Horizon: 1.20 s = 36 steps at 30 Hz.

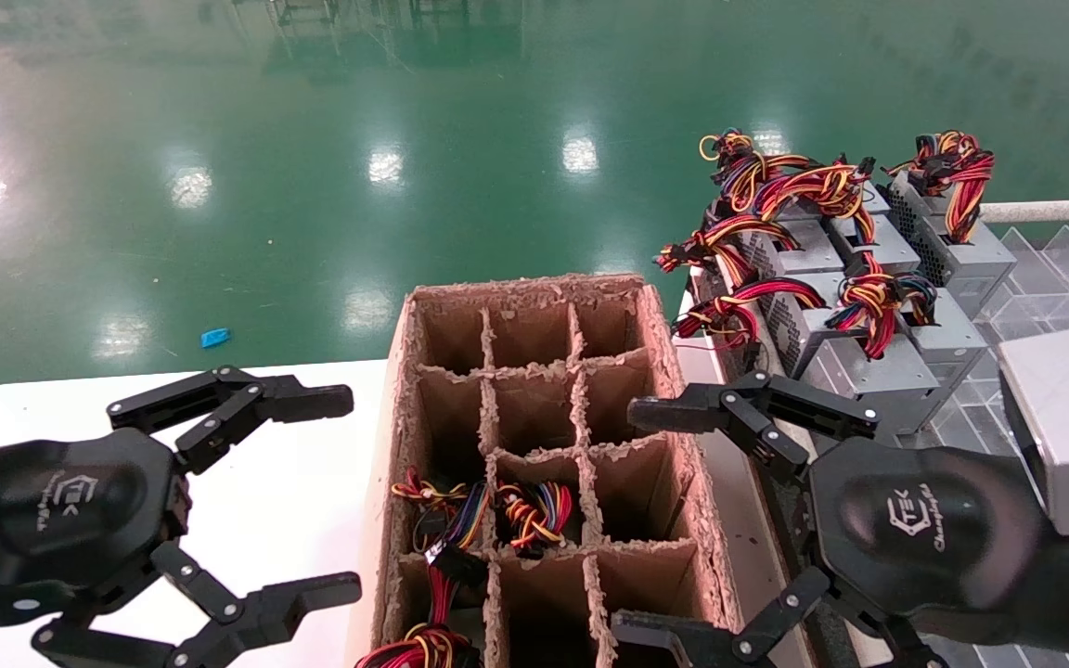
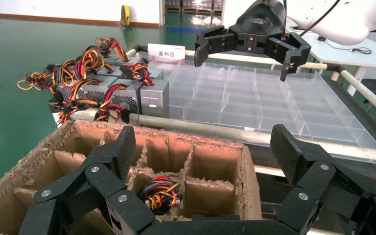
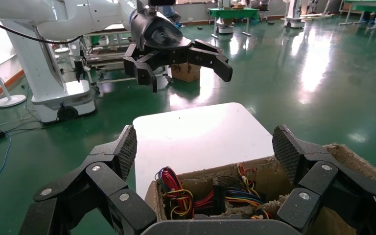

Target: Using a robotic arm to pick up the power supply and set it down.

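Green floor behind wide-spread right gripper, idle left gripper

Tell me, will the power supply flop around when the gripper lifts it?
Probably not the metal power supply itself; it looks rigid and likely heavy. Its loose wires may dangle and could snag on neighbouring units.

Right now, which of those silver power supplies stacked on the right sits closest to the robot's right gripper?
The front one in the left row, its perforated grille facing the cardboard box. It lies just beyond the open right gripper's upper finger; the others sit farther back.
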Each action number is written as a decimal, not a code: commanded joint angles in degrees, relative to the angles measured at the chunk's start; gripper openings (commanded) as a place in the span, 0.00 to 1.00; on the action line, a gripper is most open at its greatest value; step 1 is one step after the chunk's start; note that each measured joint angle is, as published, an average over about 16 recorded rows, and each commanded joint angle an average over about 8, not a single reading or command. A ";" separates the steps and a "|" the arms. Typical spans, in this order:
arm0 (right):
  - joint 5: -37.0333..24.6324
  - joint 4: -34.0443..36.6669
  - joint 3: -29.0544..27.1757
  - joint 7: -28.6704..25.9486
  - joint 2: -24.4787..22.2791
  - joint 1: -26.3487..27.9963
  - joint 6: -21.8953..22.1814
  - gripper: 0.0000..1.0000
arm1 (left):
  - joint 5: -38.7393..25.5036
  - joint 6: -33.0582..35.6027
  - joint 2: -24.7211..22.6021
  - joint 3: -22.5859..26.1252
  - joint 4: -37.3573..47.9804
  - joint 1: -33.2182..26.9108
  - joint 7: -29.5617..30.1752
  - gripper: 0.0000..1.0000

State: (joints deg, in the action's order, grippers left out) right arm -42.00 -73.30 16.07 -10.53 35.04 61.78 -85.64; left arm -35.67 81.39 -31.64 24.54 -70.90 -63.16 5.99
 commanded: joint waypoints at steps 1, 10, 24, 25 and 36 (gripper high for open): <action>0.00 0.00 0.00 0.00 0.00 0.01 0.00 1.00 | 0.00 0.00 0.00 0.00 0.00 0.00 0.00 1.00; 0.00 0.00 0.00 0.00 0.00 0.01 0.00 1.00 | 0.00 0.00 0.00 0.00 0.00 0.00 0.00 1.00; 0.00 0.00 0.00 0.00 0.00 0.01 0.00 1.00 | 0.00 0.00 0.00 0.00 0.00 0.00 0.00 1.00; 0.00 0.00 0.00 0.00 0.00 0.01 0.00 1.00 | 0.00 0.00 0.00 0.00 0.00 0.00 0.00 1.00; 0.00 0.00 0.00 0.00 0.00 0.01 0.00 1.00 | 0.00 0.00 0.00 0.00 0.00 0.00 0.00 1.00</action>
State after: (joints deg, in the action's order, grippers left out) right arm -42.01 -73.30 16.07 -10.53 35.04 61.79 -85.64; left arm -35.67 81.39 -31.64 24.54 -70.90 -63.17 5.99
